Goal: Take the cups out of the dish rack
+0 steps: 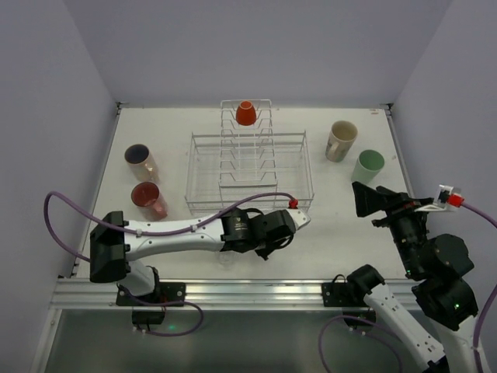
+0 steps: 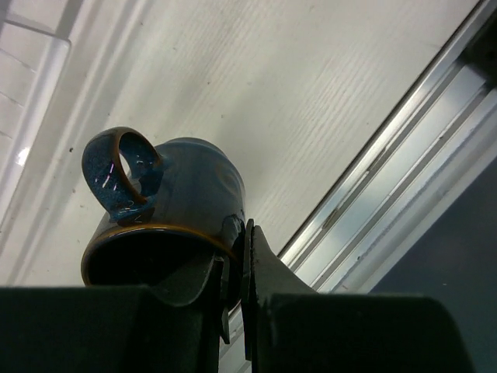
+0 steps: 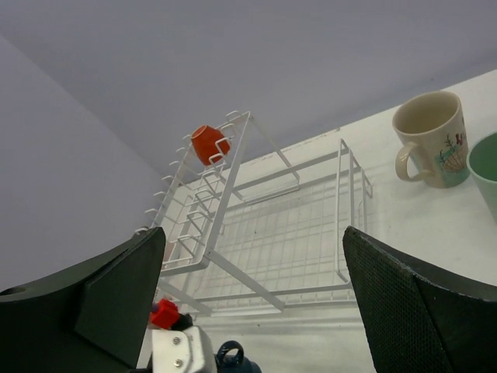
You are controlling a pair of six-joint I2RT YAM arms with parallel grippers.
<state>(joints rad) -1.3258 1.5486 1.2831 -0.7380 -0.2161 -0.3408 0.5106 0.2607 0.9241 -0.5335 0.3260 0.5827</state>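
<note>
The dish rack (image 1: 250, 134) stands mid-table, with a small orange-red cup (image 1: 245, 113) upside down on its upright tines. My left gripper (image 1: 272, 233) hangs in front of the rack, near the table's front rail. In the left wrist view it (image 2: 237, 249) is shut on the rim of a dark-blue mug (image 2: 178, 202), one finger inside and one outside. My right gripper (image 1: 373, 200) is open and holds nothing. Its wrist view (image 3: 255, 241) looks at the rack (image 3: 241, 277), the orange-red cup (image 3: 208, 144) and the blue mug's handle (image 3: 233, 359).
A red mug and a beige-brown mug stand left of the rack. A cream mug (image 1: 341, 140) and a mint-green tumbler (image 1: 368, 165) sit to its right, close to my right gripper. The metal front rail (image 1: 248, 291) runs along the near edge.
</note>
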